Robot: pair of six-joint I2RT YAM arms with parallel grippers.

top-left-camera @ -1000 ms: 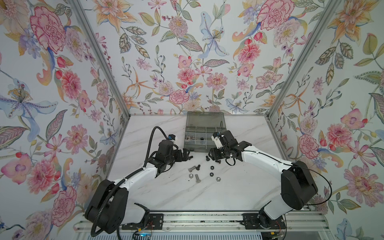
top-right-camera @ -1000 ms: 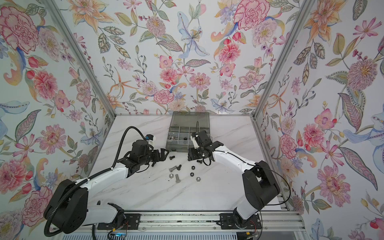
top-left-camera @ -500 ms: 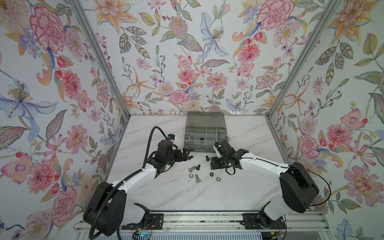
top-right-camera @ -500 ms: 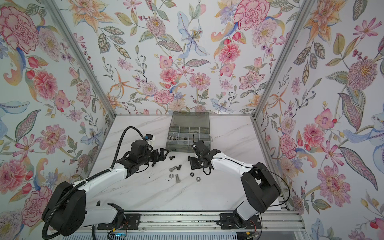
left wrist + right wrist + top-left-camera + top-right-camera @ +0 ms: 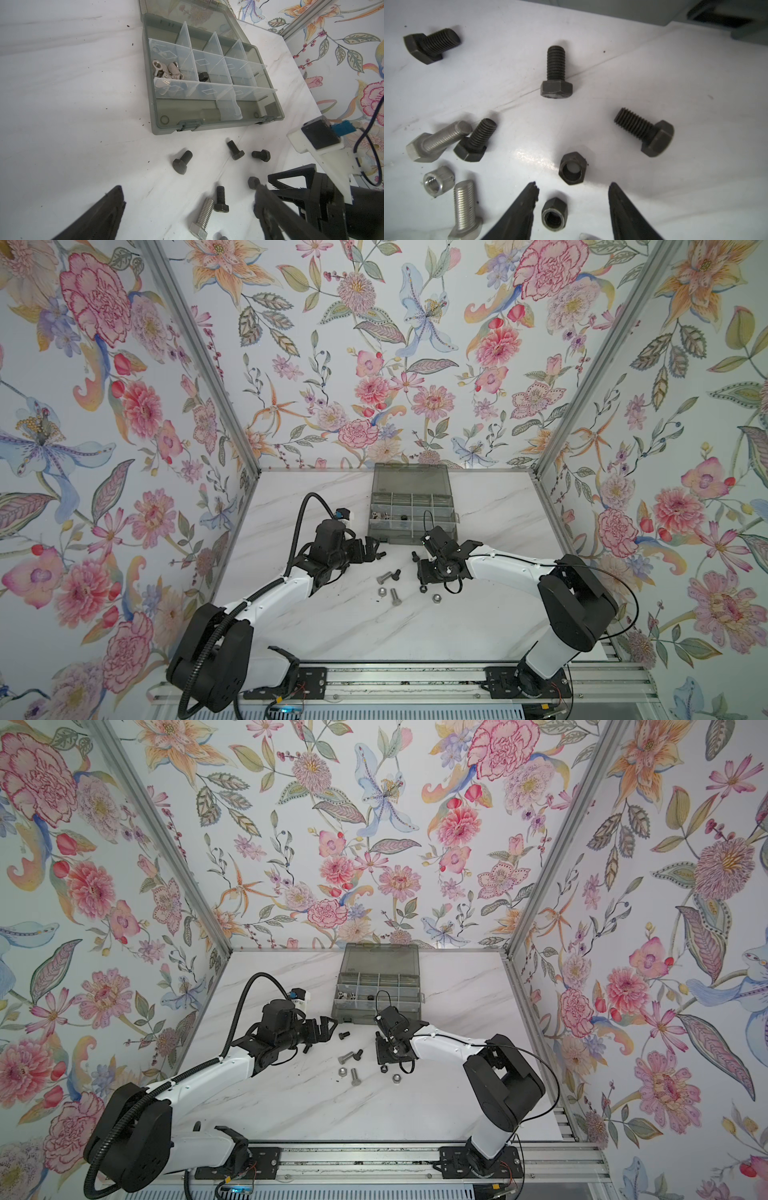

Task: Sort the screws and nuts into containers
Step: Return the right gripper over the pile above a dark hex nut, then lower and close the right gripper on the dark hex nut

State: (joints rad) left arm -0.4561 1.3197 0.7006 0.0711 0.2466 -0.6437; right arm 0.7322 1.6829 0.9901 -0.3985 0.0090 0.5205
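Black and small, the nut [image 5: 554, 215] lies on the white table [image 5: 675, 83] right between the half-spread fingers of the right gripper [image 5: 573, 187], so it should go straight down and squeeze slowly on the flat sides, while the left gripper [image 5: 189, 193] hangs wide open.

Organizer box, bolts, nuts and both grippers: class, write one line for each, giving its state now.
Organizer box: lid open.
Left gripper: fingers wide open, empty.
Right gripper: fingers open around a black nut, not gripping.
Black bolts: loose, lying on the table.
Silver bolts: loose, lying on the table.
Silver nut: loose on the table.
Sorted nuts: silver ones in one cell, a black one in the next.
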